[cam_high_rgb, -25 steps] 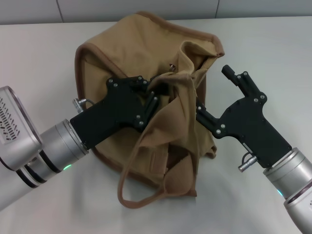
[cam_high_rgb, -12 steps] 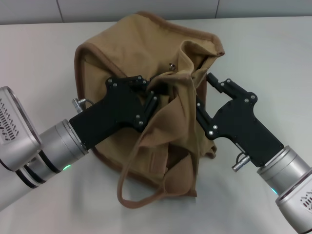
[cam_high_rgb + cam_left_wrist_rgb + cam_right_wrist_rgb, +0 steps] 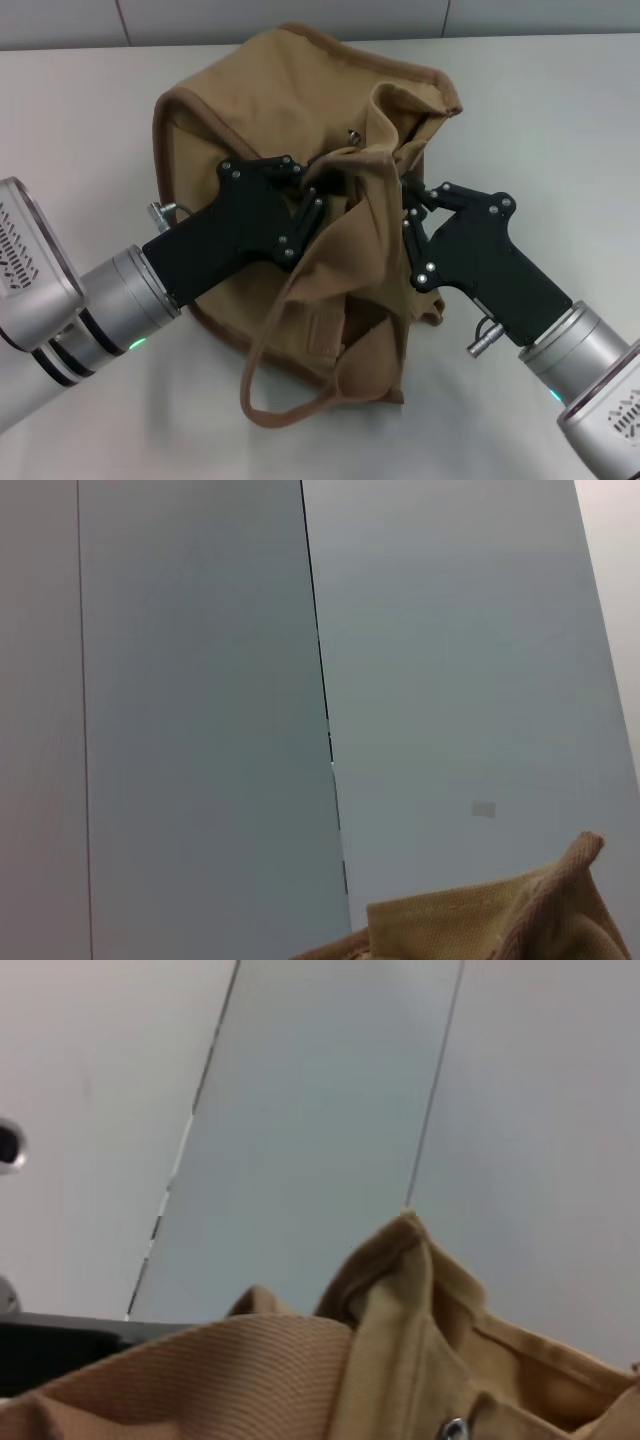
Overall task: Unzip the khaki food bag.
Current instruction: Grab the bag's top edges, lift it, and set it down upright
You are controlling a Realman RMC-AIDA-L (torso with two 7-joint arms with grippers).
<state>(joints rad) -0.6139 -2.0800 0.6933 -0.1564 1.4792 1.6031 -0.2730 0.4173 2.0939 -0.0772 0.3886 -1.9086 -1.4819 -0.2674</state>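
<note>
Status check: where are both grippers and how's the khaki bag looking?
Left gripper shut on a fold atop the khaki food bag. Right gripper pressed to the bag's right side. Zipper not visible; a strap handle drapes over the front.

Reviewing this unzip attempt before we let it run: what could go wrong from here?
1. The khaki food bag is slumped and crumpled, so a pull may drag the whole bag rather than run the zipper.
2. The right hand sits against loose folds and could pinch cloth instead.
3. The strap handle hangs loose beside the left hand and could snag.
</note>
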